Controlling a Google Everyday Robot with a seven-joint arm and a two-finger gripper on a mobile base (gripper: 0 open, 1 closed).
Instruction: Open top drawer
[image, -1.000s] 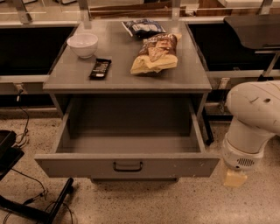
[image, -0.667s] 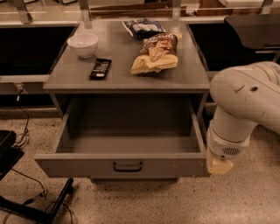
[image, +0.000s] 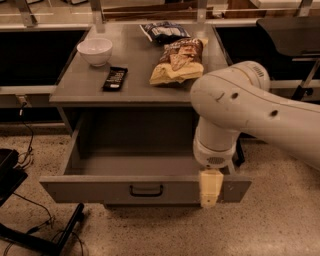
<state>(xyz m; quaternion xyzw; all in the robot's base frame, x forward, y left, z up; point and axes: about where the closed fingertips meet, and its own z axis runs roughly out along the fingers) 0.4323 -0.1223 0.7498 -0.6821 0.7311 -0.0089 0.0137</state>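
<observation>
The top drawer (image: 100, 189) is a deep grey metal box pulled far out from under the grey cabinet top, its inside bare. Its wide front panel carries a small black centre pull handle (image: 146, 190). My white arm reaches in from the right and bends down over the drawer's right end. My gripper (image: 210, 188) hangs pointing down in front of the right part of the front panel, to the right of the handle and holding nothing that shows.
On the cabinet top (image: 85, 85) lie a white bowl (image: 95, 50), a black flat packet (image: 115, 78), a tan chip bag (image: 179, 61) and a dark snack bag (image: 164, 31). Black stand legs and cables (image: 30, 220) lie on the floor at left.
My arm has swung left from beside the cabinet, so the gripper now hangs in front of the drawer's right end. The drawer has stayed open.
</observation>
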